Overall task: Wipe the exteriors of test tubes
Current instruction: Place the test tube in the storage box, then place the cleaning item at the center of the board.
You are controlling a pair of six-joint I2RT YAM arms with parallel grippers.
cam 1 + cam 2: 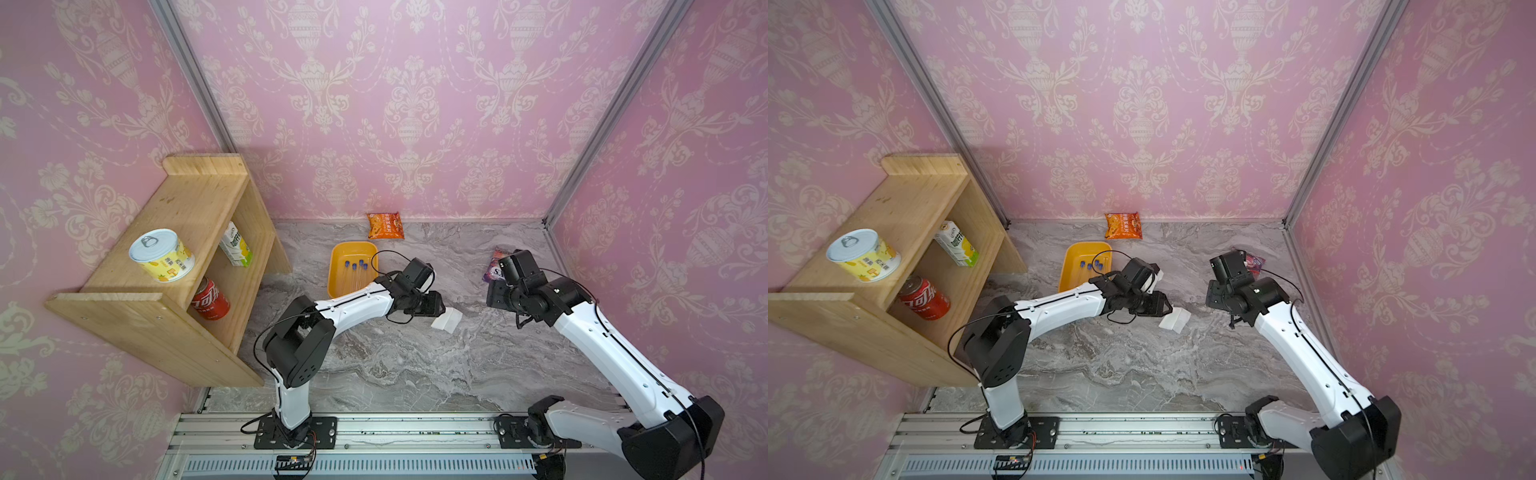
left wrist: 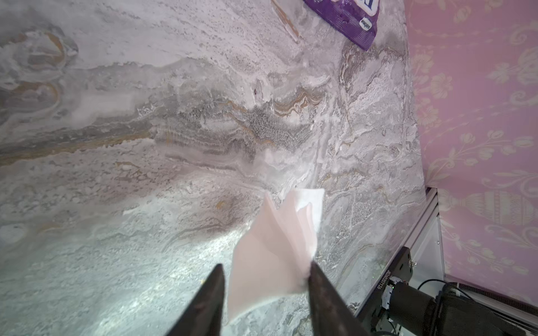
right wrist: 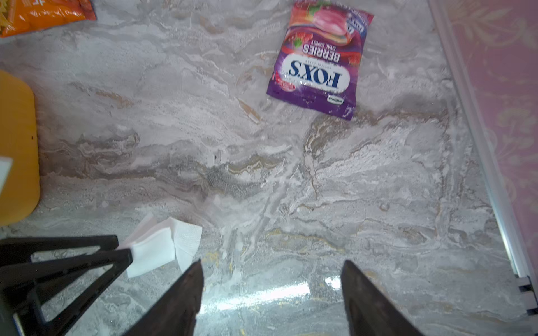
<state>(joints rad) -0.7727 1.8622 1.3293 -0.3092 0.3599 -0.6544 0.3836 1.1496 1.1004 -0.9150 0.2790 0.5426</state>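
Test tubes (image 1: 355, 270) lying blue-capped inside the yellow tray (image 1: 337, 286). Left gripper (image 2: 265, 266) hanging just beside the tray, jaws standing apart. The white folded wipe (image 2: 272, 238) is brushing one finger, not pinched. Right gripper (image 3: 272, 261) sitting farther from the tray, gaping wide, carrying nothing. Risks: the wipe clinging and dragging off with the finger, or the left forearm, crossing over the tray's near corner, dipping and scattering the tubes.
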